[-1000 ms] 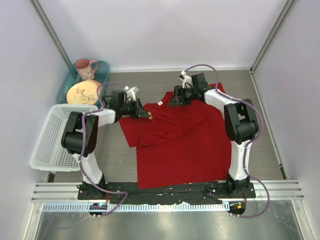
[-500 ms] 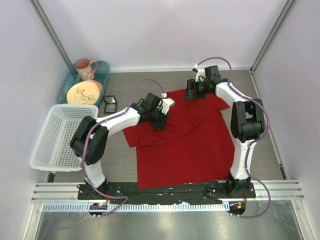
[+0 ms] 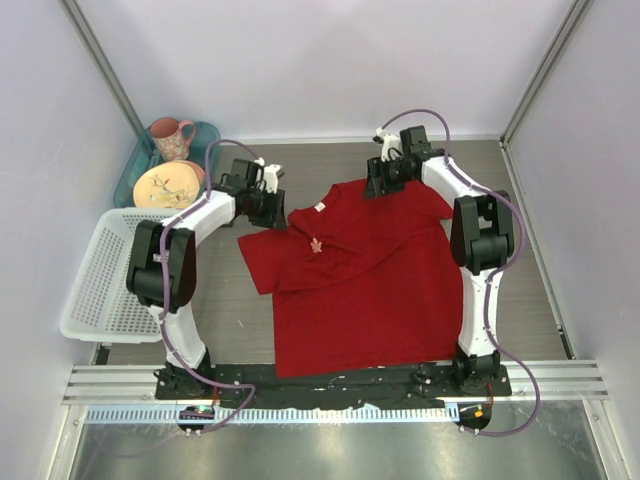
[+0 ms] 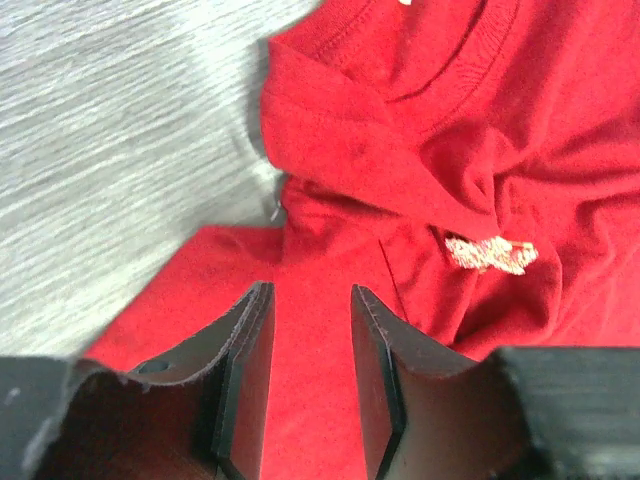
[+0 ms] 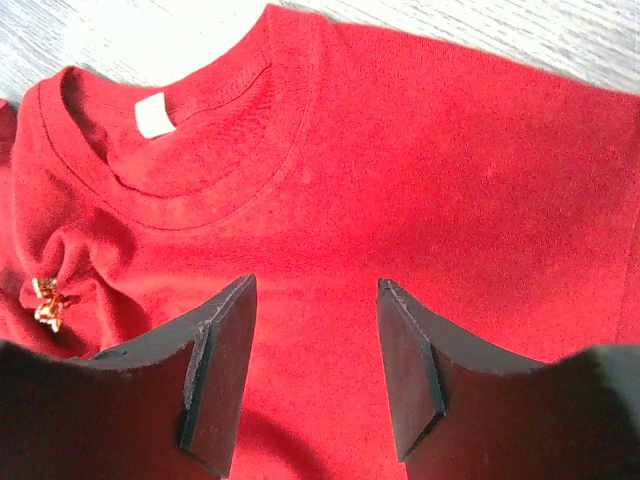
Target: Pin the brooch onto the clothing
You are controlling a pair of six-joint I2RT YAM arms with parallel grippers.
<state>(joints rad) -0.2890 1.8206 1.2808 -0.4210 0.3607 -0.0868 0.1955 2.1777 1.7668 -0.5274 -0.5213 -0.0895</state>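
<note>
The clothing, a red T-shirt (image 3: 365, 270), lies spread on the table with its white neck label (image 5: 153, 114) at the far side. The brooch (image 3: 316, 245), a tiny pale leaf, sits on a puckered fold of the shirt below the collar, free of both grippers; it also shows in the left wrist view (image 4: 488, 254) and the right wrist view (image 5: 47, 303). My left gripper (image 3: 276, 212) is open over the shirt's left sleeve, left of the brooch, its jaws (image 4: 310, 292) empty. My right gripper (image 3: 373, 188) hovers open over the shirt's far right shoulder, jaws (image 5: 315, 288) empty.
A white mesh basket (image 3: 100, 270) stands at the left edge. Behind it a teal tray (image 3: 205, 135) holds a pink mug (image 3: 172, 138) and a patterned plate (image 3: 165, 186). Walls close in the table's far, left and right sides.
My left gripper has drawn back left from the shirt's chest and opened; the brooch now shows alone on the shirt. The right gripper's jaws have narrowed a little.
</note>
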